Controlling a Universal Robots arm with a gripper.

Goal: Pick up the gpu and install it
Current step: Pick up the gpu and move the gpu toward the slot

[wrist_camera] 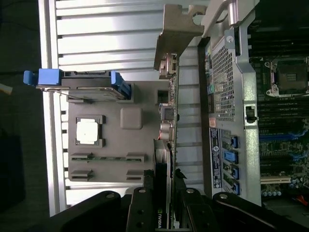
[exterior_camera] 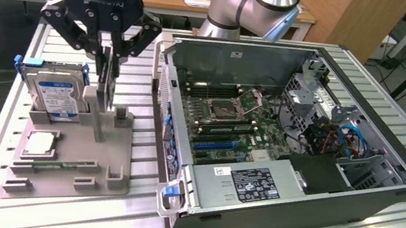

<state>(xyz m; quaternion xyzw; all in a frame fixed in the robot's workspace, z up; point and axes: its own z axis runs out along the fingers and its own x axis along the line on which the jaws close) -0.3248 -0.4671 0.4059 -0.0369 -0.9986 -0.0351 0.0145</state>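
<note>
The gpu [exterior_camera: 105, 83] is a thin dark card standing on edge over the grey parts stand [exterior_camera: 68, 182]. My gripper [exterior_camera: 107, 66] comes down from above and is shut on the card's upper part. The card's lower edge hangs in the air above the stand's upright posts [exterior_camera: 98, 118]. In the wrist view the gpu [wrist_camera: 169, 121] runs edge-on from between my fingers [wrist_camera: 145, 203], with its pale metal bracket [wrist_camera: 176, 29] at the far end. The gripper [wrist_camera: 163, 193] clamps it from both sides.
The open computer case [exterior_camera: 381, 78] lies on the exterior view's right, its motherboard [exterior_camera: 226, 117] and blue slot [exterior_camera: 215, 145] exposed. On the stand are a hard drive [exterior_camera: 53, 91], a CPU [exterior_camera: 39, 142] and a memory stick [exterior_camera: 62, 164]. The table is ribbed aluminium [exterior_camera: 63, 42].
</note>
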